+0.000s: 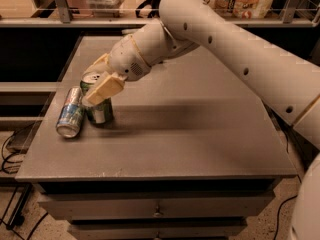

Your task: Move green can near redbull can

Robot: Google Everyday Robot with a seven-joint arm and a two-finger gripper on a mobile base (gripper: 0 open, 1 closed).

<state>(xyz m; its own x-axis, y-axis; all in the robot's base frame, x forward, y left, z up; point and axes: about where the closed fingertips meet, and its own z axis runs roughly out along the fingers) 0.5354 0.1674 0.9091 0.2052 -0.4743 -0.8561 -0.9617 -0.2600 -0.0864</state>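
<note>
Table: flat matte grey top. Gripper, smooth cream plastic, sits just right of the redbull can, open around the green can at its silver rim. Green can stands upright just beside it. The redbull can lies sideways, a glossy cylinder that likely rolls. Lift straight up, no sideways nudge.

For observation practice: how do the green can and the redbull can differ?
The green can stands upright; the redbull can lies on its side. The green can is wider, the redbull can slimmer, silver-blue. The gripper is open around the green can's top; the redbull can is free. Both rest on the table.
</note>
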